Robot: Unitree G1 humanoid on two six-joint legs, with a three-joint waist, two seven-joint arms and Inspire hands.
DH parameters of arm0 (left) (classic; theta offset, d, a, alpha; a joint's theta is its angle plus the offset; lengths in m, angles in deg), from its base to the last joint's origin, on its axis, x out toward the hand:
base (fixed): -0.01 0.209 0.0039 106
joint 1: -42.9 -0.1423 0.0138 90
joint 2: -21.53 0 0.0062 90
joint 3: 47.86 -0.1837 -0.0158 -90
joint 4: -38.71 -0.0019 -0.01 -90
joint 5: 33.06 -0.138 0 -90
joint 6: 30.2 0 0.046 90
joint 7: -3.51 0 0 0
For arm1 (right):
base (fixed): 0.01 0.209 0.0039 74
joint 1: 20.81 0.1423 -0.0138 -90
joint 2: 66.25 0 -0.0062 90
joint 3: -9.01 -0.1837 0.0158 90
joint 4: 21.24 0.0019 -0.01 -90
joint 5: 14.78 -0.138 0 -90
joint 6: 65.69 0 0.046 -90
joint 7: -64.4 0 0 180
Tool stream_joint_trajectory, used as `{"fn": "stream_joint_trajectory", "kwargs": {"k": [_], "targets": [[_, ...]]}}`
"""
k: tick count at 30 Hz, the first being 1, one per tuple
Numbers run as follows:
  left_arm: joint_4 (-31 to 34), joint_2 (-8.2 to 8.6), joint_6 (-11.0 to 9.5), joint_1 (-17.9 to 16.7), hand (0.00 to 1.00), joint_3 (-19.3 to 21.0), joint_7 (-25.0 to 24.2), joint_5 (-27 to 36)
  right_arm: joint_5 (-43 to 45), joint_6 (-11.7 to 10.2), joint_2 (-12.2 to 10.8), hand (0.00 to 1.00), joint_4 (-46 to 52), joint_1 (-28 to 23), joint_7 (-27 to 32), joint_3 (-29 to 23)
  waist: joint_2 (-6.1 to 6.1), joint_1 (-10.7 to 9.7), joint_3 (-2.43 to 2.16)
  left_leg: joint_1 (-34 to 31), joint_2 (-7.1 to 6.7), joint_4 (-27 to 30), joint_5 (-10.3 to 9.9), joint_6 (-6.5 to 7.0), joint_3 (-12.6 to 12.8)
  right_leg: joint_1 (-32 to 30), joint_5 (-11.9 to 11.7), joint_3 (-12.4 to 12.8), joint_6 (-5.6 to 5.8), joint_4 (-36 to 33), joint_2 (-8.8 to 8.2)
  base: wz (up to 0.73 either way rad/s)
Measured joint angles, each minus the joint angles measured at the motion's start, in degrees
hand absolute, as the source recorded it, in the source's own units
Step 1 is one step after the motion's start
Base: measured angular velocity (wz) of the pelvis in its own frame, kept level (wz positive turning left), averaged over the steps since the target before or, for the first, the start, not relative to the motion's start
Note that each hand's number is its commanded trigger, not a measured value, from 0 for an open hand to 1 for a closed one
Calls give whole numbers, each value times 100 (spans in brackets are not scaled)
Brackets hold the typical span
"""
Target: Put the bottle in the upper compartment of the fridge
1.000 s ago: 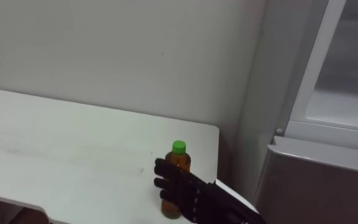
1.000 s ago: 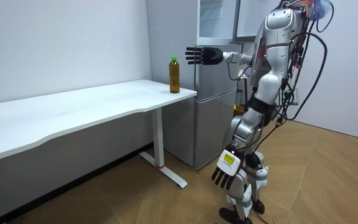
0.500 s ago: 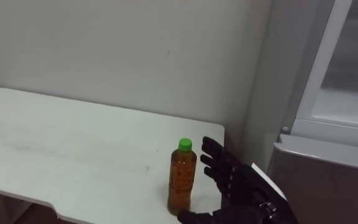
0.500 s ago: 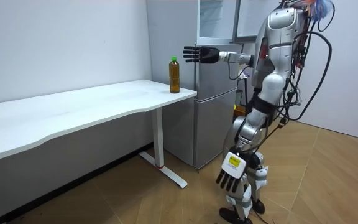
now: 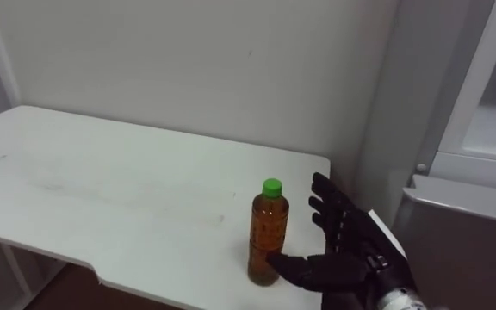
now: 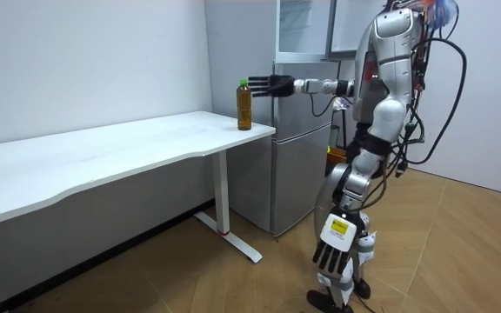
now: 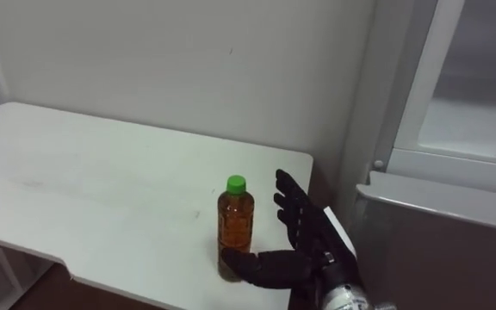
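Note:
A clear bottle (image 5: 268,231) of amber drink with a green cap stands upright near the right end of the white table (image 5: 102,189). My right hand (image 5: 347,241) is just to its right, open, with fingers spread and straight. Its thumb reaches across in front of the bottle's base, and I cannot tell if it touches. In the room view the bottle (image 6: 244,104) stands at the table's corner with the right hand (image 6: 268,85) beside its cap at arm's length. My left hand (image 6: 333,250) hangs low by my legs, fingers relaxed.
The fridge (image 5: 480,129) stands right of the table against the wall, its upper compartment open and its grey lower door (image 5: 463,250) shut. A narrow gap separates table edge and fridge. In the room view I stand on the wooden floor in front of the fridge (image 6: 303,52).
My right arm has stretched out further and the hand has come up against the bottle's right side, thumb now in front of its base. The view has shifted left. The left arm has swung slightly.

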State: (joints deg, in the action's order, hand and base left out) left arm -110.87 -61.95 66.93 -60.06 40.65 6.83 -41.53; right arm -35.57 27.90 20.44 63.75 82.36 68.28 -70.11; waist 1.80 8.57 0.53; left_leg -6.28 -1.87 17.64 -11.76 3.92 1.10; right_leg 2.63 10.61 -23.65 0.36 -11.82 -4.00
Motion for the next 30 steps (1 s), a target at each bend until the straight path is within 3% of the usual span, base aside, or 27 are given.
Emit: {"fn": "stream_joint_trajectory", "kwargs": {"k": [3,8,12,19,22,25,30], "targets": [[-11,1,6,96,0,-95,59,57,103,-5,-90,0,-509,413,369,25,28,54,-27,-220,10,-1,55,-11,-8,-231,-26,-32,-38,-27,-3,0],[16,78,4,249,0,-326,161,225,92,-111,-172,0,-1487,858,890,35,-71,119,14,-353,-57,-48,140,9,-154,-326,-38,-166,-35,-33,-46,17],[10,221,38,260,0,-328,157,479,60,-110,-224,0,-1762,905,1145,32,-136,180,30,-425,-94,-115,199,32,-172,-449,-38,-189,-20,-82,-98,5],[-15,227,41,347,0,-385,273,793,-206,-113,-303,0,-2205,1160,1668,-22,-185,182,37,-605,-153,-112,275,33,-335,-557,-38,-482,-20,-87,-111,12],[-12,224,54,326,0,-402,274,863,-182,-245,-297,0,-2415,1240,1761,-31,-197,225,44,-627,-161,-111,294,39,-348,-577,-38,-482,-20,-135,-126,3],[-16,224,12,332,0,-448,274,914,-173,-276,-273,0,-2633,1400,1909,-39,-182,248,38,-705,-195,-111,325,41,-413,-681,-23,-496,-12,-241,-196,8],[-18,223,-3,337,0,-452,314,899,-143,-382,-239,0,-2981,1629,2030,-42,-86,294,79,-824,-231,-101,431,55,-463,-814,-15,-499,-27,-306,-210,10]]}}
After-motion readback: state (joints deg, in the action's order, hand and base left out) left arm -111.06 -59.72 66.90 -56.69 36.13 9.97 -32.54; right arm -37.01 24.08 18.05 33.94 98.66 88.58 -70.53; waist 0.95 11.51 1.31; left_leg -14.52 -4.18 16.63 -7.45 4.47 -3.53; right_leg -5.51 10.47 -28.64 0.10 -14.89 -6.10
